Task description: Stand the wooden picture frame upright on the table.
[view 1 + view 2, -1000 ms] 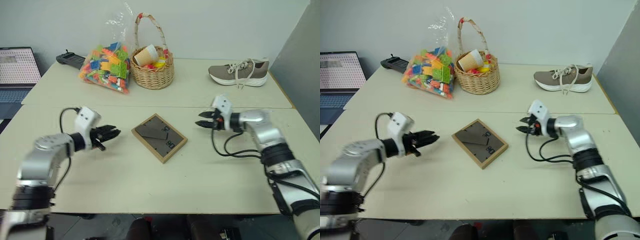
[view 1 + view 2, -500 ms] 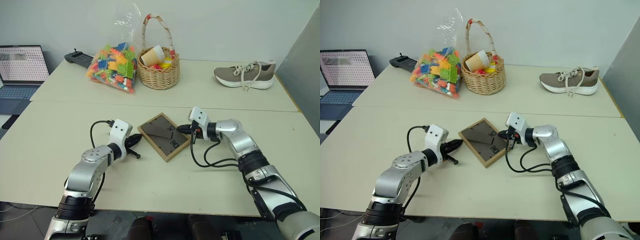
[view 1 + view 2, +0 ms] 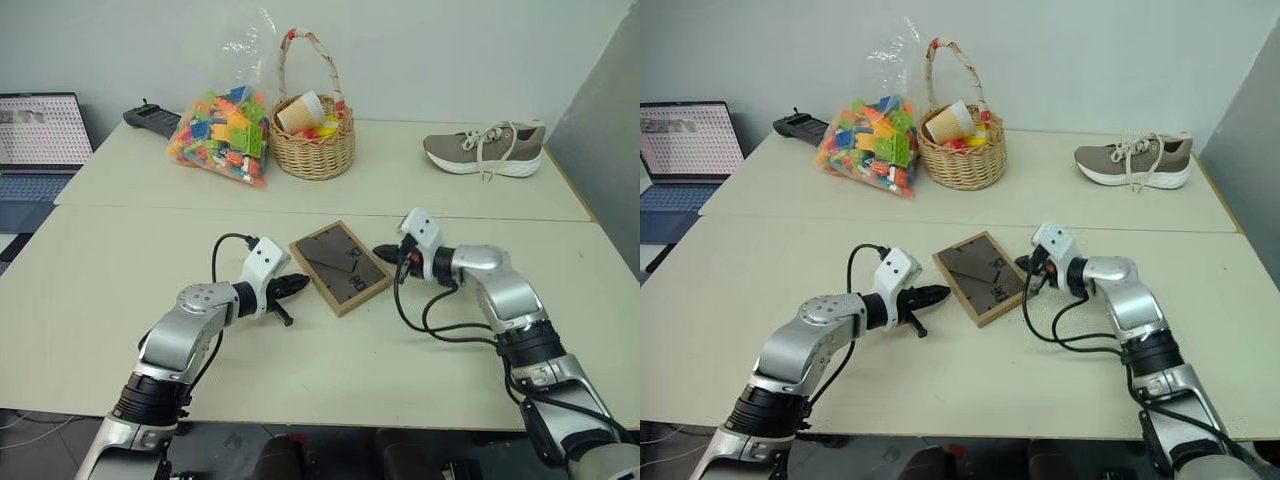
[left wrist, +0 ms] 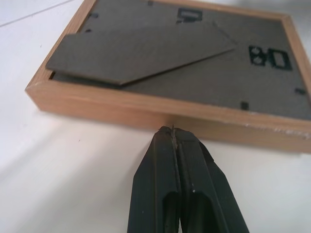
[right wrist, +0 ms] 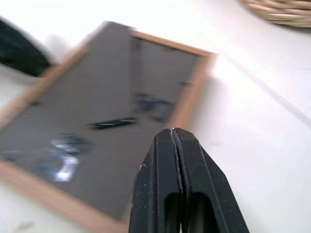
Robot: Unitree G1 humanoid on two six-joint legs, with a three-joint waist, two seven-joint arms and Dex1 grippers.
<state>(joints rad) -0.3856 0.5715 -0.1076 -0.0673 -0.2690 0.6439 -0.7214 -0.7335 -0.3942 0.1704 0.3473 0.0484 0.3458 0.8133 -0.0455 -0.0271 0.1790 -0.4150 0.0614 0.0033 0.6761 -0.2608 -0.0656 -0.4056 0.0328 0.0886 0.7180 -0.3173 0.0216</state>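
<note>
The wooden picture frame (image 3: 340, 267) lies flat on the table (image 3: 300, 370), dark back panel and folded stand facing up. My left gripper (image 3: 300, 282) is shut, and its tip touches the middle of the frame's near-left side edge (image 4: 165, 109). On the opposite side my right gripper (image 3: 383, 252) is also shut, with its tip at the frame's right edge (image 5: 192, 97). Neither gripper holds anything.
Along the back of the table stand a clear bag of colourful bricks (image 3: 222, 130), a wicker basket (image 3: 312, 140) and a grey shoe (image 3: 485, 148). A laptop (image 3: 35, 140) and a black device (image 3: 150, 115) sit at the far left. A seam (image 3: 150, 207) crosses the tabletop.
Both grippers came inward from the sides to the frame's edges, and their fingers went from slightly open to shut. The head camera shifted too.
</note>
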